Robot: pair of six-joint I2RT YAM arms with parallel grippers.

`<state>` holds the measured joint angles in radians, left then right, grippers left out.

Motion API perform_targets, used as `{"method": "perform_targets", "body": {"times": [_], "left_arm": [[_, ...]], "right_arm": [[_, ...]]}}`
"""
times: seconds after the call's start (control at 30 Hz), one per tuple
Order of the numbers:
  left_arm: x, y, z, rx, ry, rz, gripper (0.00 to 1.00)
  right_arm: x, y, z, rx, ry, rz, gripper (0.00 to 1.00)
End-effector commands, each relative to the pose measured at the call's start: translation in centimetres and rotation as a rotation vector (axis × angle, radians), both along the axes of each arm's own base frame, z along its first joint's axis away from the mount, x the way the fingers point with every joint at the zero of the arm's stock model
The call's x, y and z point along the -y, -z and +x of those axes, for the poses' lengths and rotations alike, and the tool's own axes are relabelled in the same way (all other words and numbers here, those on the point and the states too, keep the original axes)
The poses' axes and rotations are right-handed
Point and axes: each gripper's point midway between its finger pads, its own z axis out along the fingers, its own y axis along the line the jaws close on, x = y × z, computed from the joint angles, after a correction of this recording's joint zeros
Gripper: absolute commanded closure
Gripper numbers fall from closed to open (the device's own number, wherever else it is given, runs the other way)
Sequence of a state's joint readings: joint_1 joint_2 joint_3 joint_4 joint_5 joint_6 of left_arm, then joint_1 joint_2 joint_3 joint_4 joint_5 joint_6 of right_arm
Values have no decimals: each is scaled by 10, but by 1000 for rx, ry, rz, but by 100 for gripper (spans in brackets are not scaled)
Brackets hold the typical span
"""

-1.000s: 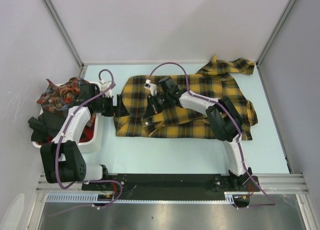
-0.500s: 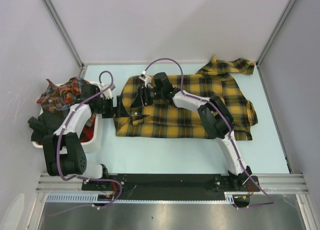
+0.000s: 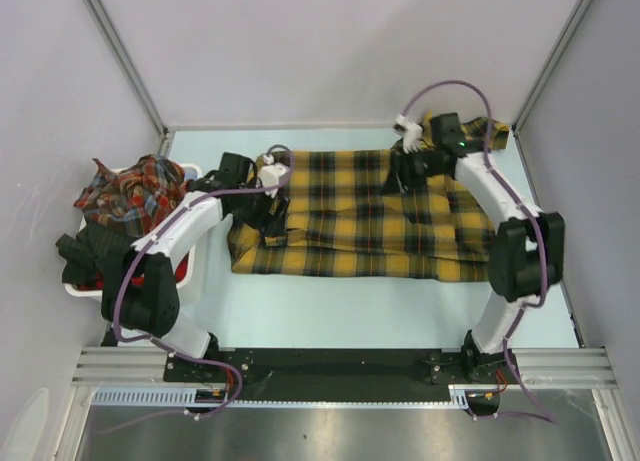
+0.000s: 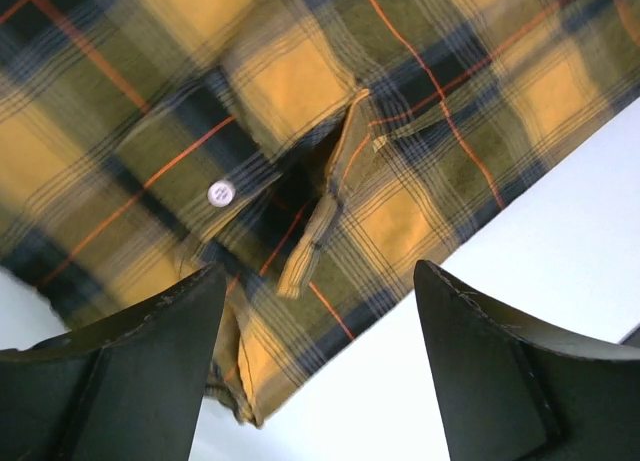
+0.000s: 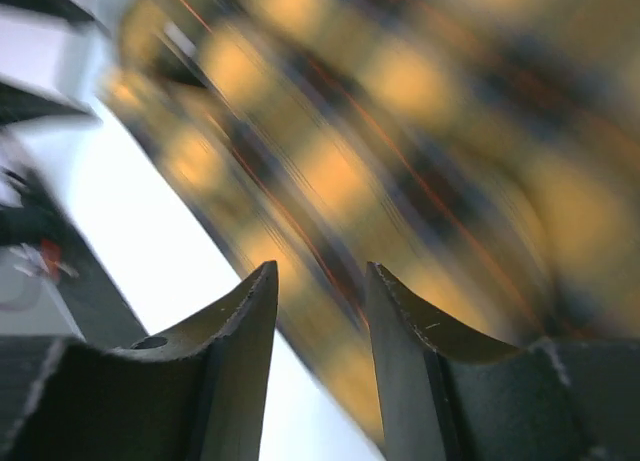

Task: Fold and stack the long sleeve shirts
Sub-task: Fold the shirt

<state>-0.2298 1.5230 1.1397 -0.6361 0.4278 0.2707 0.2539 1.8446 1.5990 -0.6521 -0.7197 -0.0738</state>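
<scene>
The mustard-yellow plaid long sleeve shirt (image 3: 370,216) lies spread flat across the middle of the table, one sleeve end bunched at the far right corner (image 3: 470,131). My left gripper (image 3: 272,221) hovers open over the shirt's left edge. In the left wrist view the left gripper (image 4: 320,269) has nothing between its fingers, and below it show a white button (image 4: 220,193) and a small placket flap (image 4: 325,216). My right gripper (image 3: 398,176) is over the shirt's back middle part. The right wrist view is blurred; there the right gripper (image 5: 321,266) has its jaws apart and empty above the shirt (image 5: 400,131).
A white bin (image 3: 190,281) at the left table edge holds a heap of red-toned plaid shirts (image 3: 130,191) and dark cloth (image 3: 85,251). Light blue table (image 3: 330,301) shows in front of the shirt. Grey walls close in left, right and behind.
My right gripper opened, let go of the shirt and swung from its left part to the back middle. The shirt now lies flatter. My left gripper moved right over the shirt's edge.
</scene>
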Motion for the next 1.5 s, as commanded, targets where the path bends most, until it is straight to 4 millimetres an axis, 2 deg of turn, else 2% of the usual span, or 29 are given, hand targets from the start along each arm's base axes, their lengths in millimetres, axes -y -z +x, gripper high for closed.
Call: {"method": "perform_targets", "body": {"times": [0.0, 0.07, 0.1, 0.2, 0.37, 0.5, 0.6, 0.7, 0.73, 0.8, 0.9, 1.03, 1.1, 1.13, 1.2, 1.23, 1.3, 1.33, 1.4, 1.43, 1.47], "left_arm": [[-1, 16, 4, 64, 142, 192, 18], [1, 23, 1, 69, 207, 232, 17], [4, 30, -2, 56, 238, 244, 17], [10, 38, -4, 79, 315, 286, 16], [17, 57, -3, 118, 396, 371, 17], [21, 68, -1, 146, 422, 419, 19], [19, 77, -2, 141, 427, 444, 23], [20, 81, -2, 130, 421, 444, 35], [21, 80, -1, 130, 418, 442, 40], [25, 81, -2, 124, 418, 435, 45], [30, 83, -3, 117, 426, 425, 55], [39, 82, -4, 111, 434, 407, 73], [45, 79, -5, 108, 436, 387, 79], [47, 78, -5, 108, 433, 384, 86], [53, 75, -6, 105, 435, 371, 90], [55, 75, -6, 100, 434, 365, 92], [58, 72, -6, 91, 428, 355, 94], [58, 72, -6, 88, 428, 352, 96], [58, 74, -9, 76, 429, 350, 98], [58, 74, -8, 74, 427, 352, 99], [57, 75, -9, 72, 427, 355, 99]], "right_arm": [[95, 66, -82, -174, -61, -337, 56], [126, 74, -92, -165, -59, -405, 55], [150, 85, -99, -197, -26, -447, 53], [187, 95, -104, -182, -22, -526, 47], [205, 102, -113, -152, -55, -607, 38], [216, 104, -121, -123, -69, -674, 36], [228, 109, -120, -79, -59, -744, 37], [237, 113, -111, -52, -37, -798, 42], [239, 115, -108, -49, -34, -811, 47], [246, 119, -102, -36, -29, -847, 51], [255, 122, -94, -20, -16, -890, 63], [264, 120, -79, 7, 29, -917, 82], [268, 124, -79, -7, 38, -916, 87], [270, 124, -78, -8, 43, -916, 90], [276, 124, -77, -10, 51, -919, 90], [282, 119, -79, -25, 59, -913, 88], [281, 112, -81, -17, 49, -863, 81], [284, 107, -91, -39, 40, -839, 68], [277, 100, -96, -4, -17, -782, 49], [276, 93, -101, 10, -22, -769, 36], [269, 95, -105, 15, -41, -754, 31]]}}
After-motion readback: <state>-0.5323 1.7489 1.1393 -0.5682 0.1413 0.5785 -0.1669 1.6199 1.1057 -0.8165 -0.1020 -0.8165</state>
